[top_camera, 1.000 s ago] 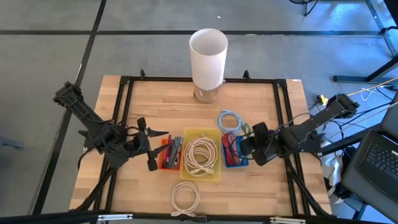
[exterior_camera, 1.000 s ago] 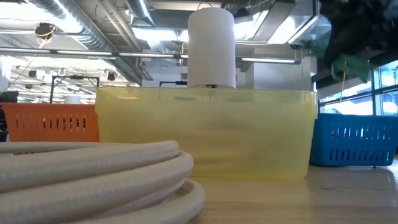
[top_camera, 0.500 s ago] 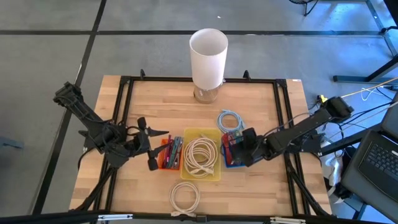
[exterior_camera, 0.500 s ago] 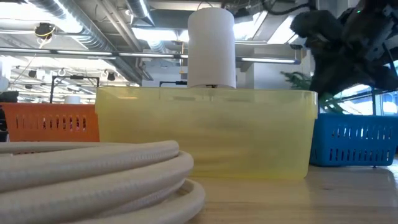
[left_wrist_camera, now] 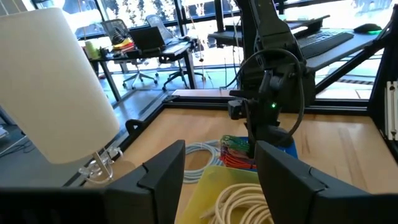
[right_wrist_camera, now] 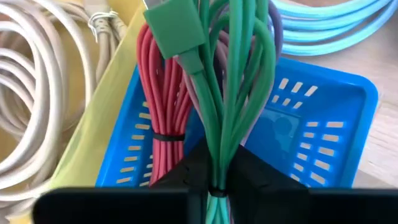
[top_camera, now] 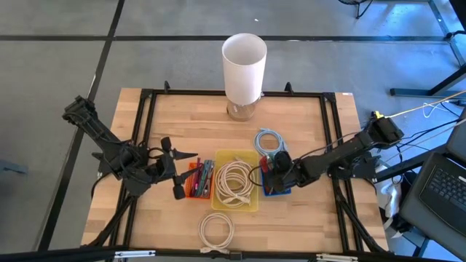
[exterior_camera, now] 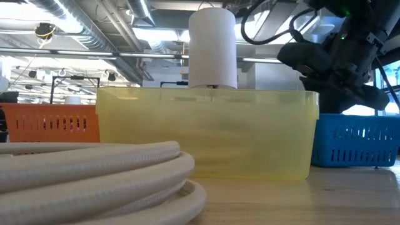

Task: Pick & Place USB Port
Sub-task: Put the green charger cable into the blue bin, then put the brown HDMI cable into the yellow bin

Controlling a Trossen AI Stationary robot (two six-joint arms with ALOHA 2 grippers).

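On the left side of the worktop your left gripper waits with its fingers spread wide and empty beside the orange basket. On the right, the right gripper is down in the blue basket with its fingers closed around the green USB cable bundle. I judge the placing is nearly done: the bundle is down in the basket, and opening the fingers fully is left for you.
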